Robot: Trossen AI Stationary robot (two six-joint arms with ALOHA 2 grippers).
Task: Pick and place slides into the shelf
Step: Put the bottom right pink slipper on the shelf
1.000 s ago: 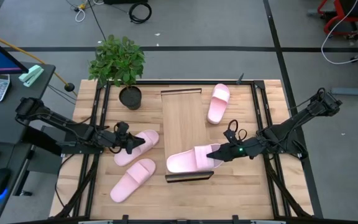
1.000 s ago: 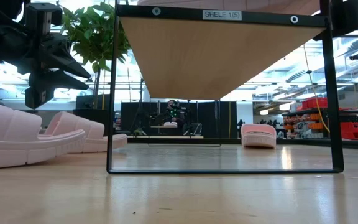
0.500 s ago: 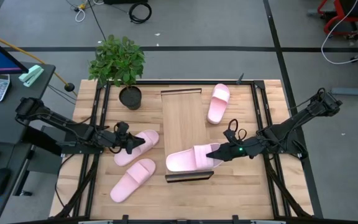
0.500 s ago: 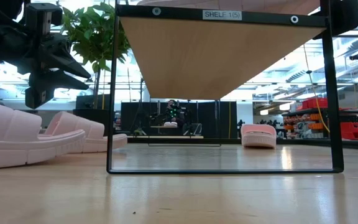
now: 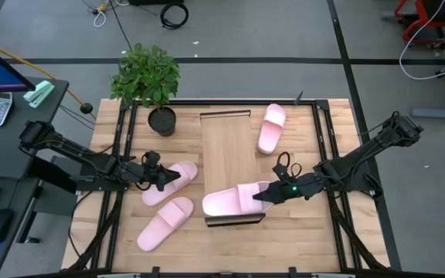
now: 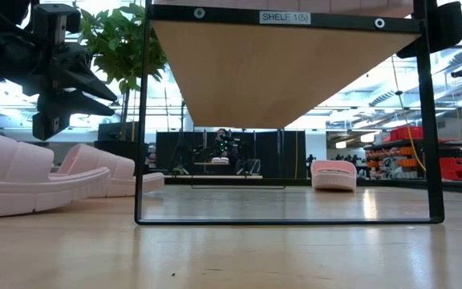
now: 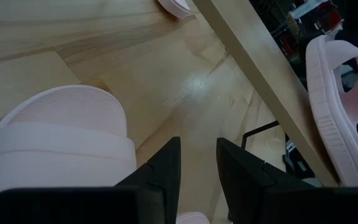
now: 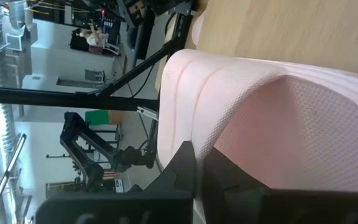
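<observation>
The light-wood bench (image 5: 300, 239) carries a potted plant (image 5: 148, 80) near its far left corner and the shelf (image 5: 226, 150) along its middle. Two slides (image 5: 170, 183) (image 5: 165, 223) lie on the bench's left half, a third slide (image 5: 272, 127) toward the far right. The fourth slide (image 5: 234, 201) rests across the shelf's near end.

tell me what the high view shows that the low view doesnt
Only the high view: the right gripper shut on a slide lying across the shelf's near end, and the plant's pot. Only the low view: the shelf's underside, its label, and the room behind. Both: the left gripper beside two slides on the table, and the far slide.
</observation>
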